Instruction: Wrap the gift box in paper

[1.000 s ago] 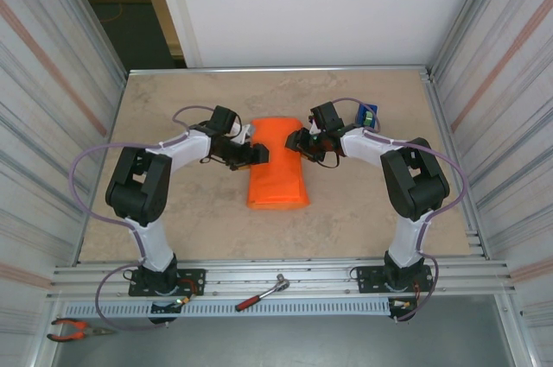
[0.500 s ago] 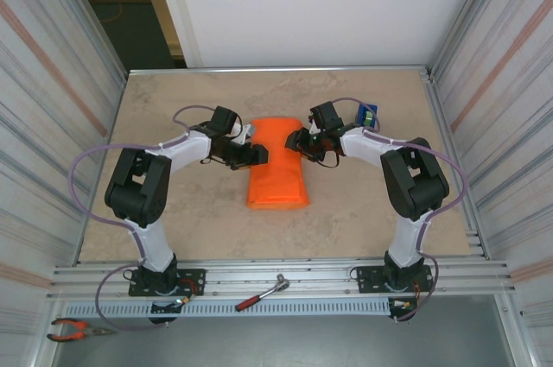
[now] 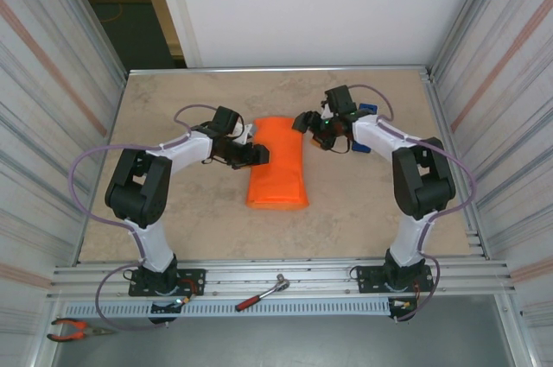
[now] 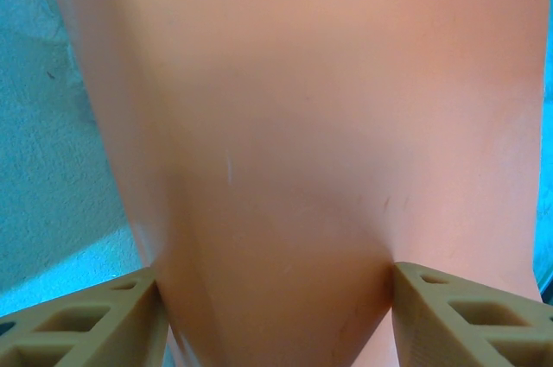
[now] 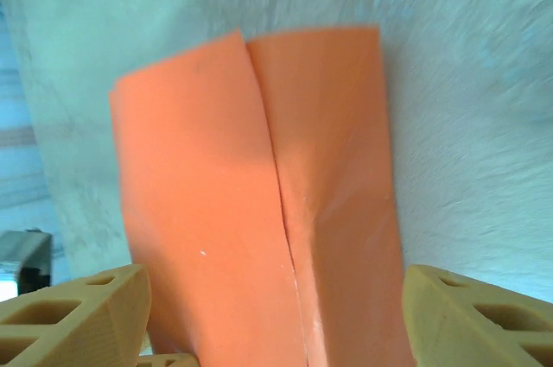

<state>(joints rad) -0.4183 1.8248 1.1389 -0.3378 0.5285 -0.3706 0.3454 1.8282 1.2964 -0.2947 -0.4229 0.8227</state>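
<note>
Beige mottled tabletop bearing the paper, between corrugated metal walls.

Red-handled ratchet on the near rail — orange-handled pliers further left.

Beige table, orange paper (folded) atop

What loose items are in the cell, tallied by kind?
orange paper: 1
blue tape dispenser: 1
hand tools: 2 (ratchet, pliers)
Total: 4
</note>
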